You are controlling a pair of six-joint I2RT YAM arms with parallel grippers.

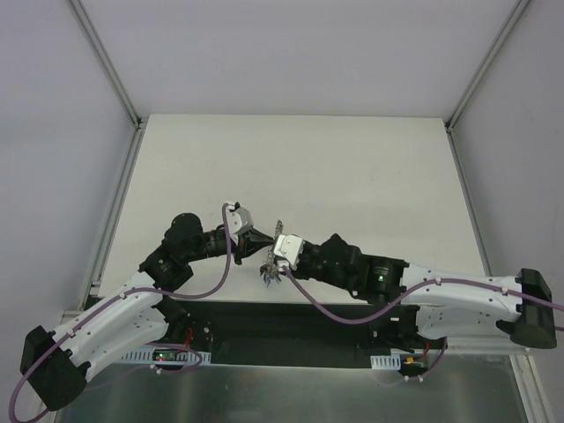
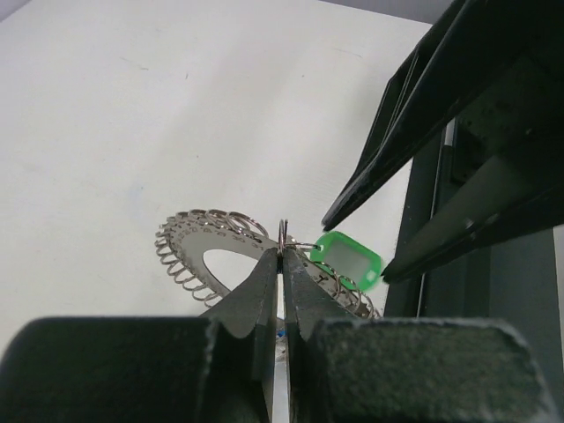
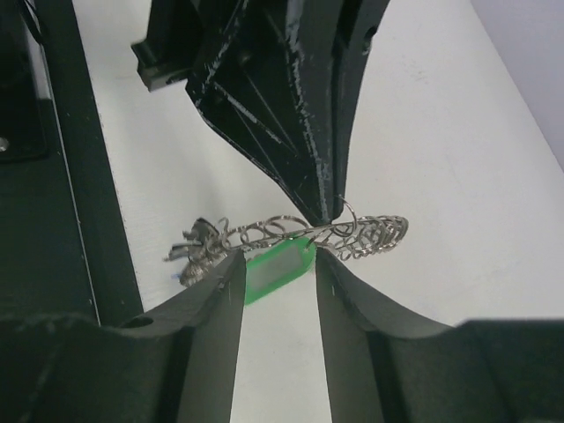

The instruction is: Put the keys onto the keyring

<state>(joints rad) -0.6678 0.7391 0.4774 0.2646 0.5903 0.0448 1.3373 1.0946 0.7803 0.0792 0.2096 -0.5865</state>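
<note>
The keyring point(image 2: 189, 240) is a flat grey disc fringed with small wire loops, held above the table. My left gripper point(image 2: 282, 254) is shut on its rim, where a thin loop stands up. A green-headed key point(image 2: 346, 260) hangs from that rim. My right gripper point(image 3: 280, 257) is open, its fingers on either side of the green head point(image 3: 278, 269), which fills most of the gap. In the right wrist view the keyring point(image 3: 370, 231) is edge-on, with a dark clump of keys point(image 3: 194, 251) at its left end. From above, both grippers meet over the keyring point(image 1: 273, 263).
The white table point(image 1: 352, 176) stretches behind the grippers. A black strip point(image 1: 291, 322) runs along its near edge under the arms. Metal frame posts point(image 1: 110, 66) rise at the back corners. Purple cables point(image 1: 335, 313) loop along both arms.
</note>
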